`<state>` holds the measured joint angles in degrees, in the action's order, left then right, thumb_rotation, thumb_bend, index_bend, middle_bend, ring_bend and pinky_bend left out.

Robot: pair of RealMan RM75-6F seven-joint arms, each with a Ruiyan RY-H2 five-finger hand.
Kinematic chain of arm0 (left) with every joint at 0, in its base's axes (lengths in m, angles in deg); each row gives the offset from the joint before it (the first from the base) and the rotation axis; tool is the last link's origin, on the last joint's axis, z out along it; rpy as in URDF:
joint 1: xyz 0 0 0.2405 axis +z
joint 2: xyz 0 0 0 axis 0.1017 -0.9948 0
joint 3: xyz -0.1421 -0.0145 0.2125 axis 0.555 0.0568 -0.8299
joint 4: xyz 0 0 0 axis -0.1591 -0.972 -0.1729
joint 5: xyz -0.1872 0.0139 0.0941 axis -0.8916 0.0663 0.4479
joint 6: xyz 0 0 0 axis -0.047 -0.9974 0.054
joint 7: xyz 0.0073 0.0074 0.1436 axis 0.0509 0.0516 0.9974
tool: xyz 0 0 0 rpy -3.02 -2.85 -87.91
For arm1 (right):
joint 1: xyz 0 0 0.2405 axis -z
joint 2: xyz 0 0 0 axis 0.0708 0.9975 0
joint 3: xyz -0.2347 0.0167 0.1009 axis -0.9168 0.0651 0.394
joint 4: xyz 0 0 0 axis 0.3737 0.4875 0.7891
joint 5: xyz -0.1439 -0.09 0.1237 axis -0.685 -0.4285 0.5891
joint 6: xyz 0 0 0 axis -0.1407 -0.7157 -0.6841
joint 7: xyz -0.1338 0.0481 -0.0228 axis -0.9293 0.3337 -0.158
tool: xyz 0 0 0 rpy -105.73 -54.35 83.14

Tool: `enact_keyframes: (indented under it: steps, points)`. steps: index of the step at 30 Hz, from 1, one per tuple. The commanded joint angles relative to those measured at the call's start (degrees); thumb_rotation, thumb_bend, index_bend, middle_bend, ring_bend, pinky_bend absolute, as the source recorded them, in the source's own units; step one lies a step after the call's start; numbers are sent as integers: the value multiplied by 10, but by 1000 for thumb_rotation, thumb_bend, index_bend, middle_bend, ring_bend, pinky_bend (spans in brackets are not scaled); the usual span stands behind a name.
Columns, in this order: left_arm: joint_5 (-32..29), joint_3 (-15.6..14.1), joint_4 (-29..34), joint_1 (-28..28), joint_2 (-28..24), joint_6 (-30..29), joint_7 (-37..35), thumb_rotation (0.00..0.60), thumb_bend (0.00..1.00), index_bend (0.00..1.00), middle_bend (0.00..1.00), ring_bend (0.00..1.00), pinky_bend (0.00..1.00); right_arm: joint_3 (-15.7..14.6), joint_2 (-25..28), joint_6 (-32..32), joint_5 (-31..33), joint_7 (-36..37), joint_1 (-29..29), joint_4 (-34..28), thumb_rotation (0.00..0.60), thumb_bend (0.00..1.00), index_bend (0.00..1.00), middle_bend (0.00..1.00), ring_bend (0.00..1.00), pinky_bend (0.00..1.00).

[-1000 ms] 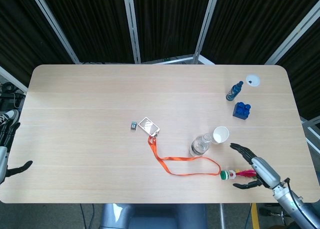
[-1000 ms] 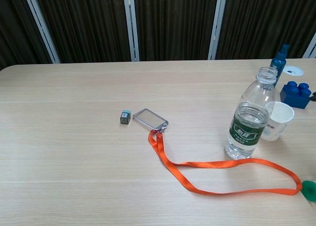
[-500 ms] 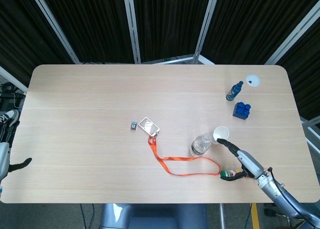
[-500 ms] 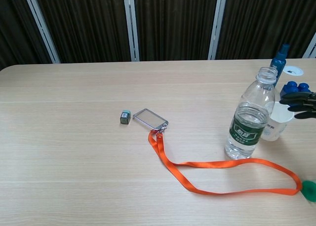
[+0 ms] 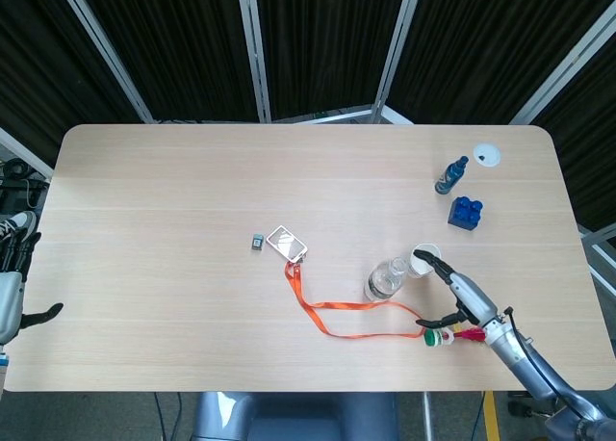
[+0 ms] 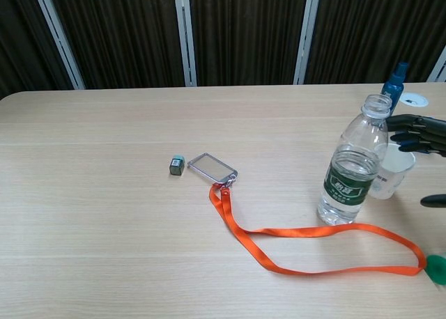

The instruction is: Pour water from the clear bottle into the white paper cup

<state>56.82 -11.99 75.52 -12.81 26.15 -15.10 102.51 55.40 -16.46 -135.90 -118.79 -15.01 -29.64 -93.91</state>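
The clear bottle (image 5: 386,278) (image 6: 353,165) stands upright and uncapped, with a green label and some water at the bottom. Just right of it stands the white paper cup (image 5: 423,261) (image 6: 391,171). My right hand (image 5: 454,297) (image 6: 419,132) hovers beside the bottle, open with fingers spread; its fingertips reach over the cup's rim and the thumb points toward the bottle from below. It touches neither. My left hand (image 5: 13,301) hangs off the table's left edge, holding nothing.
An orange lanyard (image 5: 356,316) (image 6: 300,239) with a badge holder (image 5: 286,241) loops in front of the bottle, ending at a green cap (image 5: 432,338). A small grey block (image 5: 257,241), blue bricks (image 5: 465,213), a blue spray bottle (image 5: 449,175) and a white lid (image 5: 487,155) lie further off.
My right hand has moved left and forward from the table's front right edge to beside the cup and bottle. The bottle and cup have stayed put.
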Motion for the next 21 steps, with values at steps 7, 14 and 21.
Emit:
enact_keyframes:
  steps: [7,14,21]
  points:
    - [-6,-1,0,-2,3,-2,10,600,43,0,0,0,0,13,-24,29,28,2,-24,9,600,0,0,0,0,72]
    - [-17,0,-3,-6,10,0,21,600,45,0,0,0,0,18,-37,28,27,18,-43,9,600,0,0,0,0,72]
    - [-19,-2,-2,-8,10,1,25,600,49,0,0,0,0,18,-48,35,35,28,-52,9,600,0,0,0,0,91]
